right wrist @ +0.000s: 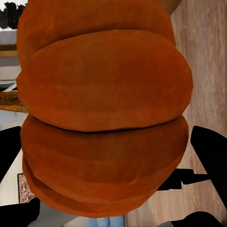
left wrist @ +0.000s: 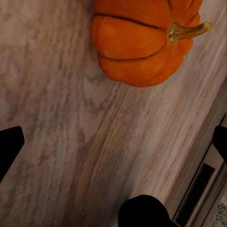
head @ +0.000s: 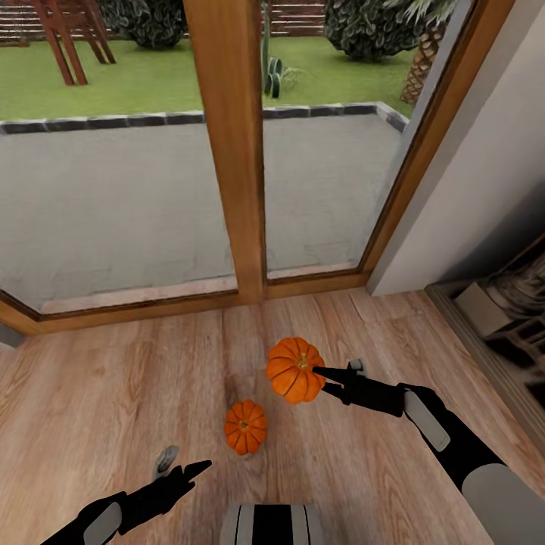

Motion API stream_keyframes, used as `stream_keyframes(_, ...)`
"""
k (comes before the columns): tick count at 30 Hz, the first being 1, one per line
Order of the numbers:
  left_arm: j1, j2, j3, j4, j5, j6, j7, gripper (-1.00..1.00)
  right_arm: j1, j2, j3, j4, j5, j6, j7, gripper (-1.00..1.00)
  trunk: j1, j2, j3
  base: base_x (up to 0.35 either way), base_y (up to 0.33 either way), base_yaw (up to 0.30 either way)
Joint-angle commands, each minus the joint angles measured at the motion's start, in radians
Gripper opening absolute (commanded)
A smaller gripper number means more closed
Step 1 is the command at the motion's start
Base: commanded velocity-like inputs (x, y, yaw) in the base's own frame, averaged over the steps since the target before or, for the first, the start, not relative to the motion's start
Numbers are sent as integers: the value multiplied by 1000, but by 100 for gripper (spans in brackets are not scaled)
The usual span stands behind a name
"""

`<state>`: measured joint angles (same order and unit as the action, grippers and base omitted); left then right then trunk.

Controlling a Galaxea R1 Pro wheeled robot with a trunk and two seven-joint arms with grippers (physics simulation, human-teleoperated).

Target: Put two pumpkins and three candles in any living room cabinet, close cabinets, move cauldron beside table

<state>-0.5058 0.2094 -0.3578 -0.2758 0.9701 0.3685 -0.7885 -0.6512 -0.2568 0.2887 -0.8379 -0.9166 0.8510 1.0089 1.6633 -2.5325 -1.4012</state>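
Note:
My right gripper [head: 333, 372] is shut on one bright-orange ribbed pumpkin [head: 295, 369], which looks raised off the wooden floor. In the right wrist view that pumpkin [right wrist: 104, 118] sits between the two dark fingers [right wrist: 210, 156]. The second pumpkin [head: 245, 427] rests on the floor, nearer my trunk and left of the first. My left gripper [head: 184, 463] hovers low at the lower left, open, a short way from this pumpkin. In the left wrist view its stem and ribs [left wrist: 142, 42] lie ahead of the spread gripper [left wrist: 113, 142], with bare floor in between.
A large glass door with a thick wooden post [head: 227, 151] and wooden sill [head: 151, 303] stands just beyond the pumpkins. A pale wall [head: 484, 166] and a dark low unit [head: 499, 325] close off the right side. Wooden floor [head: 98, 393] spreads to the left.

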Motion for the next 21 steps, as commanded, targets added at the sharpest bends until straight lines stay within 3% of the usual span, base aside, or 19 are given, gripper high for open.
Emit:
stream_keyframes(1, 0, 1, -4, 0, 10, 9, -1, 100, -1, -1, 3, 0, -7, 5, -1, -100, 0, 0, -1, 66, -60, 0)
stream_keyframes(7, 0, 2, -4, 0, 10, 9, -4, 100, -1, -1, 3, 2, -5, 4, -1, -100, 0, 0, -1, 123, -137, 0)
stream_keyframes(21, 0, 1, -4, 0, 13, 9, -5, 100, -1, -1, 3, 1, -5, 4, -1, -100, 0, 0, -1, 185, -7, 0)
